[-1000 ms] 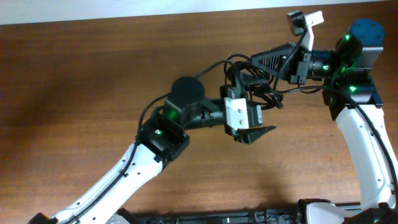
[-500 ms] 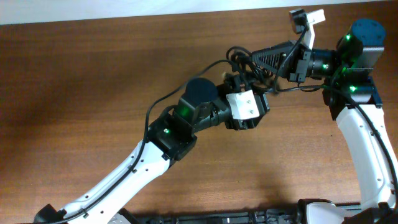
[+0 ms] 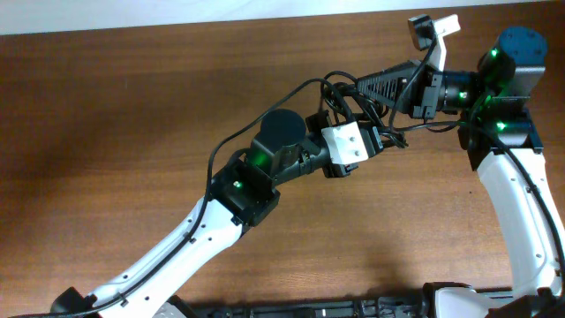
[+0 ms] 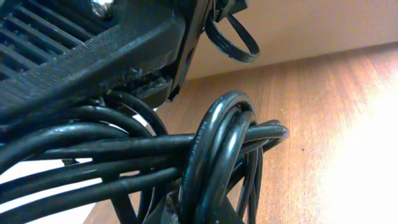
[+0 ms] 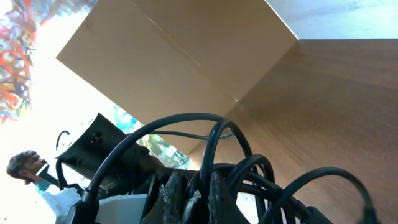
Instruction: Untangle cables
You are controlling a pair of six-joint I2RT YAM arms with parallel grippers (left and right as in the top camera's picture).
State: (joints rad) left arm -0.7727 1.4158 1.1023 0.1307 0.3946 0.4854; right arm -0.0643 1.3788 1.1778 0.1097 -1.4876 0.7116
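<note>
The left gripper [image 3: 369,139] is reaching in from the lower left and burying its fingers in the cables [image 4: 217,143]. The jaws are nearly shut, and black loops are filling the lower part of its wrist view. The knotted bundle is hanging above the table [image 3: 132,115] between the two arms, near the far edge, with the left arm's own cable trailing back over its wrist.

On the right, the right gripper [image 5: 193,190] is pinching strands between fingers that look nearly closed. It seems to be clamping the bundle, not just touching it.

The risks as I see them:
- If the arms are pulling apart with the coils crossing this tightly, the knot is likely cinching harder instead of opening.
- If the left jaws are grabbing several cords at once, no single loop is coming free.
- The left arm's own cable is looping close to the bundle and could snag on it.
</note>
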